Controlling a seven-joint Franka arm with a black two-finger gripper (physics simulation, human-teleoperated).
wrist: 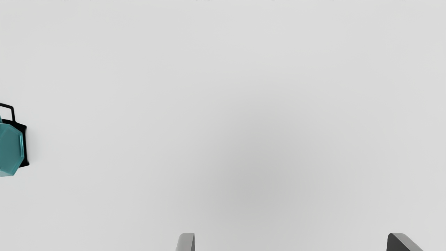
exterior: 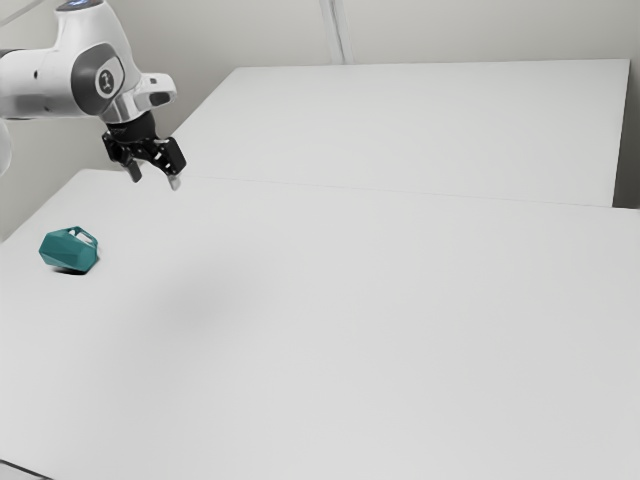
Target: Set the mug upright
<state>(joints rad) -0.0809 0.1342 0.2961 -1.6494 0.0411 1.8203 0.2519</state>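
A teal faceted mug (exterior: 68, 251) lies tipped on its side on the white table, near the exterior view's left edge, its handle raised toward the exterior view's right. My gripper (exterior: 155, 179) hangs above the table, higher than the mug and apart from it. In the wrist view the mug (wrist: 10, 150) is partly cut off by the picture's edge, well to one side of the fingers. The gripper (wrist: 291, 240) stands open there, its two fingertips wide apart with nothing between them.
The white tabletop (exterior: 350, 330) stretches away toward the exterior view's right. Behind it is another pale flat surface (exterior: 420, 130), and grey walls stand at the back. A thin dark edge shows at the exterior view's lower left corner.
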